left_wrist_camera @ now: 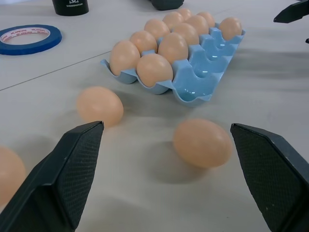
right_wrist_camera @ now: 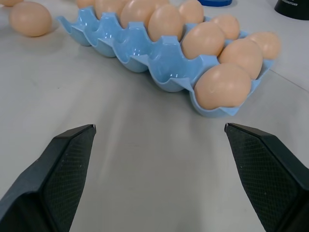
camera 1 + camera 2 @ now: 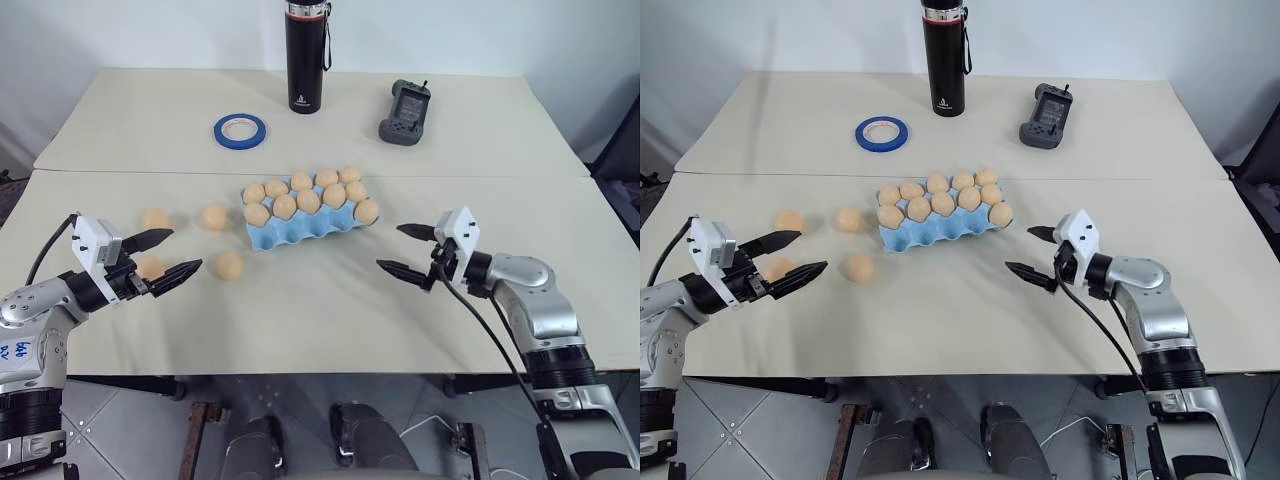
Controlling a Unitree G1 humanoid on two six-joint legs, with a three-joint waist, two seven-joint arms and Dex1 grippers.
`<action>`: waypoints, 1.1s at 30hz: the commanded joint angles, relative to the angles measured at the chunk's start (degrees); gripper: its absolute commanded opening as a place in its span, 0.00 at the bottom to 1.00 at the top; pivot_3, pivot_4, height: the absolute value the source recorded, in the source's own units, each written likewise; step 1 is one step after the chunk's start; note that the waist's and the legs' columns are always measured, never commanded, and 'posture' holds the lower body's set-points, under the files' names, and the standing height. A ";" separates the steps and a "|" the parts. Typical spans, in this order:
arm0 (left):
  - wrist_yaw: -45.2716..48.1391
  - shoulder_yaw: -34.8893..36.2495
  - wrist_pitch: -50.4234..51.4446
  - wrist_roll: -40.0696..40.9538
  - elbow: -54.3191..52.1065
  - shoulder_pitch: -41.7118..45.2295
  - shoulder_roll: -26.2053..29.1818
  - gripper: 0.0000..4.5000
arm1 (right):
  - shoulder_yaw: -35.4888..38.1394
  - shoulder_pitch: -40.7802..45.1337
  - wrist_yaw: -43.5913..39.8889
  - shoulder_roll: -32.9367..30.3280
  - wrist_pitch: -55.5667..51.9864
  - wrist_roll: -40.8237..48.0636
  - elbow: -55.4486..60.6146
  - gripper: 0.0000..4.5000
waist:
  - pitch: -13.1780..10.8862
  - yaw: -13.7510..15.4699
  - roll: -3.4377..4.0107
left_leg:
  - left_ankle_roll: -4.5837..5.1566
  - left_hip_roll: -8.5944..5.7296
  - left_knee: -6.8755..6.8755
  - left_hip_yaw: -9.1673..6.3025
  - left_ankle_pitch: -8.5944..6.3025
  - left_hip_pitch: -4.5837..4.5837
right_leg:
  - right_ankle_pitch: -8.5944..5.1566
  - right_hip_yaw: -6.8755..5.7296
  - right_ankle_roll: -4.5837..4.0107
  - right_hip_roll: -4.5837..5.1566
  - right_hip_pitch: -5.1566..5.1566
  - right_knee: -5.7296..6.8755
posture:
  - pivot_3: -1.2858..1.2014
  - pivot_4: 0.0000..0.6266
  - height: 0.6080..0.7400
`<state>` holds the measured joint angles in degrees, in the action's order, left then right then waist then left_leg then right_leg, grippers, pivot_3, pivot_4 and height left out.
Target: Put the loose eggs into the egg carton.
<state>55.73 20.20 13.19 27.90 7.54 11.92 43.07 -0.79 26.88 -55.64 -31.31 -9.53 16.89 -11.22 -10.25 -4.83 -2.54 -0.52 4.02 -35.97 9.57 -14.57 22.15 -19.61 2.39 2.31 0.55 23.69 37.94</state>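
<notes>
Progress is judged to be well past the halfway mark: ten tan-orange eggs are already seated in the egg carton (image 3: 300, 232), filling its two far rows and the right-end cup of the near row, while four near-row cups are seen empty in the wrist views. Four loose eggs are left on the table (image 3: 330, 320), all to the left of the carton, which matches the count of empty cups. One loose egg (image 3: 215, 217) lies just beside the carton's left end, another (image 3: 228, 264) lies nearer the table's front edge, a third (image 3: 155, 219) lies further left, and the fourth (image 3: 149, 267) is partly hidden behind the left gripper (image 3: 178, 254). That gripper is held wide open and holds nothing; in the left wrist view the front egg (image 1: 202, 143) is framed between its fingers but is not touched. The right gripper (image 3: 404, 249) is likewise spread wide and empty, hovering to the right of the carton and apart from it.

The carton is a light blue moulded tray with scalloped edges, lying slightly askew near the middle of the table. The eggs are smooth, matt and all alike. No crack is seen on any of them.
</notes>
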 commanded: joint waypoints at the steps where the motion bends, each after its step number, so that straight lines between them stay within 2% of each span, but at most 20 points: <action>1: -1.19 1.18 0.68 0.80 -1.60 0.51 0.12 1.00 | 1.24 1.23 -0.13 -0.27 1.60 0.10 0.07 1.00 | 0.00 0.00 0.00 | 0.00 0.00 0.00 0.00 0.00 0.00 | 0.00 0.00 0.00 0.00 0.00 0.00 | 0.52 0.24 1.00; 7: -5.01 2.24 2.94 1.50 -2.96 2.08 0.00 1.00 | 1.37 1.21 0.15 -0.25 1.86 0.15 -0.05 1.00 | 0.00 0.00 0.00 | 0.00 0.00 -0.03 -0.01 0.00 0.00 | 0.00 0.00 0.00 0.00 -0.01 0.03 | 0.52 0.24 1.00; 11: -8.27 3.36 3.77 0.67 -6.94 0.13 0.65 1.00 | 1.56 0.88 0.20 -0.34 1.91 0.24 0.12 1.00 | 0.00 -0.06 0.00 | 0.00 0.01 -0.04 -0.01 0.00 0.01 | 0.00 0.00 0.01 0.00 -0.01 0.03 | 0.52 0.24 1.00; 15: -15.23 10.95 7.85 2.23 -18.44 -9.28 -1.36 1.00 | 1.98 -0.54 -0.51 -1.00 1.11 0.94 1.03 1.00 | 0.00 -0.40 0.00 | -0.02 0.04 0.00 0.01 -0.03 0.01 | 0.00 0.03 0.01 -0.03 0.00 0.00 | 0.52 0.24 1.00; 20: -21.35 17.37 9.60 3.39 -27.00 -18.06 -6.09 1.00 | 2.31 -0.99 -1.08 -1.35 0.11 1.32 1.38 1.00 | -0.01 -0.02 0.01 | -0.02 0.07 -0.03 -0.04 -0.05 0.01 | -0.03 -0.02 0.02 -0.04 -0.03 -0.02 | 0.52 0.24 1.00; 26: -22.34 22.39 9.10 4.75 -33.75 -30.65 -11.88 1.00 | 2.14 0.21 -1.90 -1.70 -0.44 0.99 -0.12 1.00 | 0.00 -0.15 0.00 | 0.17 0.02 -0.08 -0.06 -0.15 -0.07 | 0.03 -0.01 0.03 0.02 -0.19 -0.07 | 0.52 0.24 1.00; 30: -22.19 23.10 8.19 4.55 -32.77 -32.96 -12.36 1.00 | 1.42 2.52 -2.66 -1.28 0.25 0.23 -2.53 1.00 | 0.00 -0.02 0.00 | 0.20 0.03 -0.07 -0.22 -0.20 -0.07 | -0.01 -0.16 -0.17 0.00 -0.18 -0.06 | 0.52 0.24 1.00; 33: -23.88 20.98 8.35 3.94 -33.16 -30.27 -12.25 1.00 | 1.00 4.45 -2.74 -0.55 0.60 -0.17 -3.95 1.00 | 0.00 0.04 0.00 | 0.16 0.01 -0.07 -0.35 -0.22 -0.06 | 0.00 -0.27 -0.25 0.03 -0.22 -0.07 | 0.52 0.24 1.00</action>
<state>32.77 41.52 22.71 31.44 -23.96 -19.45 30.54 0.03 30.23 -58.05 -31.99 -9.96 16.65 -15.28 -10.25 -4.79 -2.54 -0.39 4.03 -36.05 9.20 -14.79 22.11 -19.60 2.10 2.05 0.59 23.47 37.86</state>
